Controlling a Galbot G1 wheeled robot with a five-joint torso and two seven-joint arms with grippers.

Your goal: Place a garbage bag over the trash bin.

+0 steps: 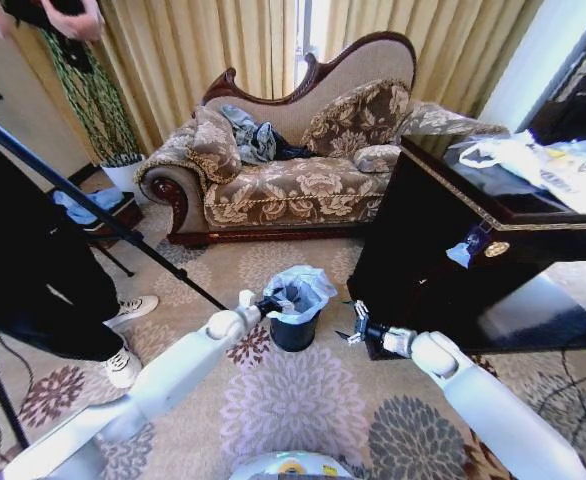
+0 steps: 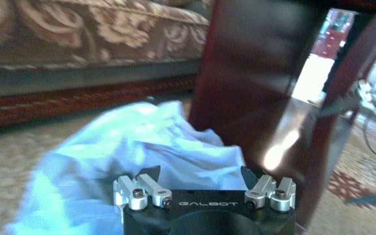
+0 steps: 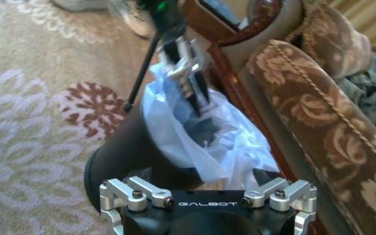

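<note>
- The trash bin [image 1: 294,330] stands upright on the patterned carpet [image 1: 303,400], in front of the floral sofa [image 1: 283,185] and just beside the dark wooden desk [image 1: 453,250].
- The garbage bag [image 1: 303,290], pale blue and crinkly, sits in the bin's mouth; its loose top bunches up above the rim and spills over the side toward the desk, while the black wall below stays bare.
- The left gripper [image 1: 270,303] is at the bin's rim on the robot's left side, its tip against the bag's plastic. In the left wrist view its jaws stand spread, with the bag [image 2: 135,147] lying just beyond them; whether plastic lies between them I cannot tell.
- In the right wrist view the left gripper [image 3: 189,83] reaches down into the bag's opening [image 3: 207,132], one finger against the inner plastic, the bin's dark wall [image 3: 126,152] below.
- The right gripper [image 1: 353,328] hovers low over the carpet between the bin and the desk, near the bin but apart from it. Its jaws are spread and hold nothing, as the right wrist view shows.
- White plastic bags with papers [image 1: 533,165] lie on the desk top.
- A person's legs and white sneakers [image 1: 128,340] stand on the carpet at the robot's left, beside a tripod leg [image 1: 103,220].
</note>
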